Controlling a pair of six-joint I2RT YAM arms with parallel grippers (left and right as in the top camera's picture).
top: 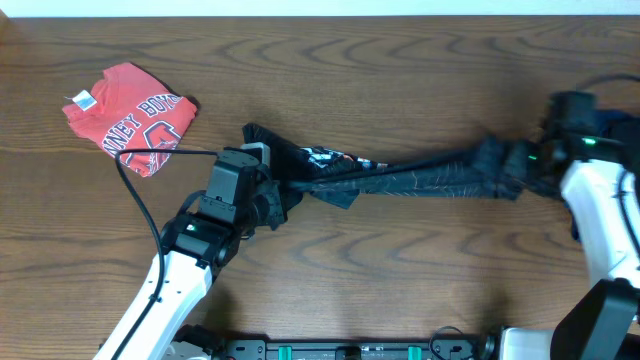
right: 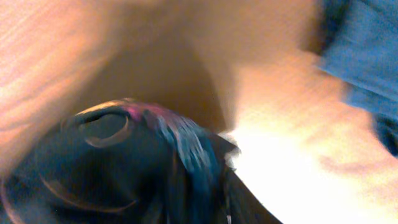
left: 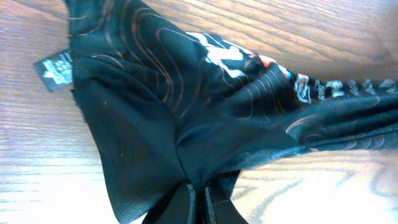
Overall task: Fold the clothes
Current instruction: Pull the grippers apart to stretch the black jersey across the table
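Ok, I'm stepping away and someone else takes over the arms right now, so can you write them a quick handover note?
Left gripper: shut on one end of the black T-shirt, cloth pinched between its fingers.
Right gripper: at the shirt's other end. Its wrist view is blurred, so a grip cannot be confirmed.
Black T-shirt: bunched into a rope across the table between the two arms, not spread flat.
Red T-shirt: lying rumpled at the far left, apart from both arms.
Done: no neat fold visible.
Left: flatten and fold the black one, then likely the red.
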